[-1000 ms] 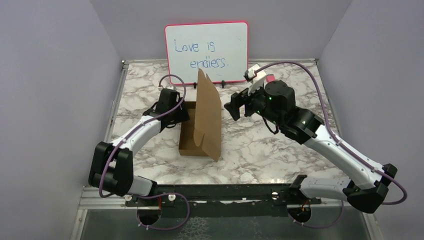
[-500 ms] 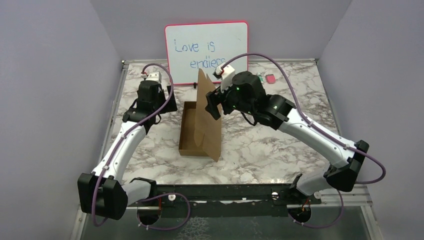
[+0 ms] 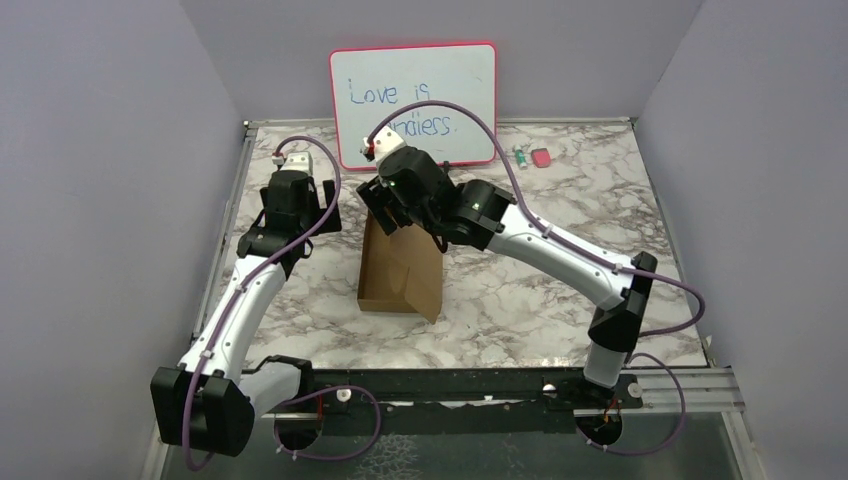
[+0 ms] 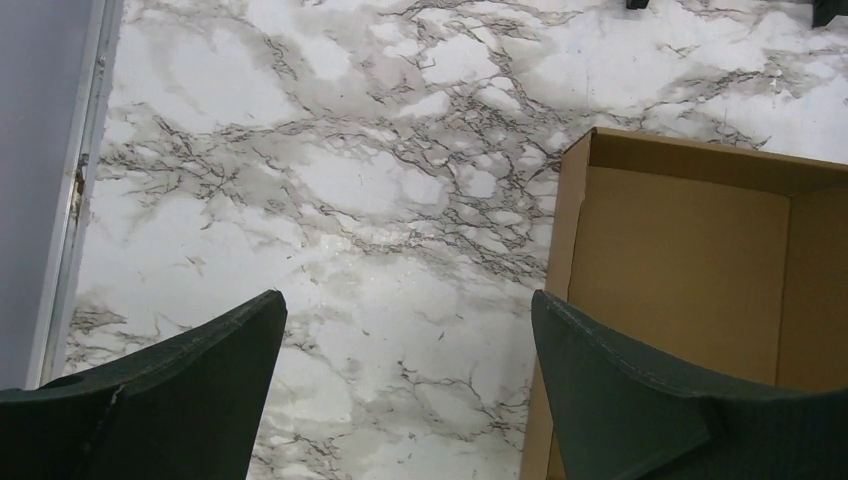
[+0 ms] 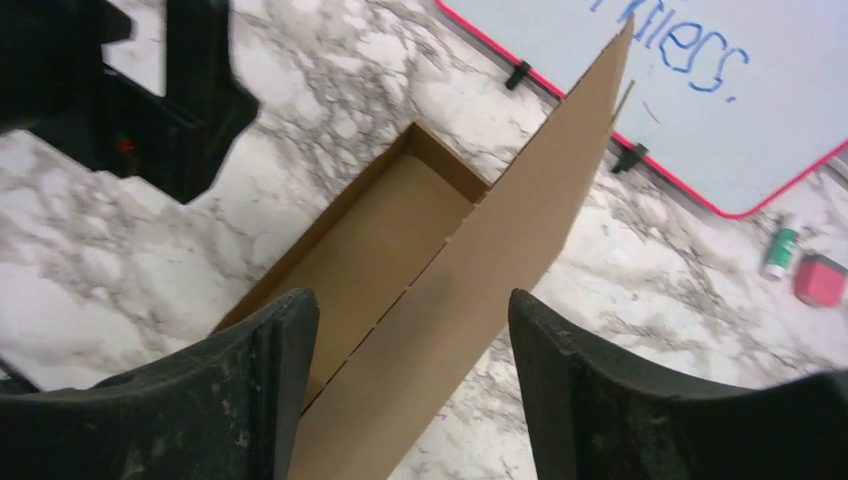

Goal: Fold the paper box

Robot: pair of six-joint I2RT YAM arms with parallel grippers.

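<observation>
The paper box is sitting on the marble tabletop (lilac walls surrounding). The left gripper is gaping empty, and the right gripper is gaping around the box's raised lid.

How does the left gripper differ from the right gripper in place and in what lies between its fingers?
The left gripper hangs over the table beside the paper box; the right gripper is above the box itself. Between the left gripper's fingers only the table shows; between the right gripper's fingers the raised lid shows. Both are open and hold nothing.
</observation>
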